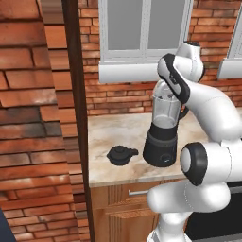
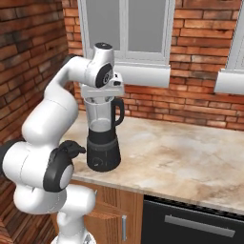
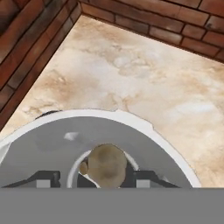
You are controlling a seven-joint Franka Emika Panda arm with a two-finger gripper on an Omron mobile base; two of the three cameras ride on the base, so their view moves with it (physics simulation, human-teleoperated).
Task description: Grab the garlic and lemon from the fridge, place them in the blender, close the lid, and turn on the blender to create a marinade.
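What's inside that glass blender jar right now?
Looking down through the hand view into the blender, one pale tan, roundish lump lies at the bottom of the jar, possibly the garlic. The lid lies on the counter.

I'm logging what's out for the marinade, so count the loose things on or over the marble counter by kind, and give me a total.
Countertop blender with black base and clear glass jar: 1
Small round black lid with a knob, lying on the counter left of the blender: 1
Pale tan garlic bulb, at the bottom of the open jar: 1
Total: 3
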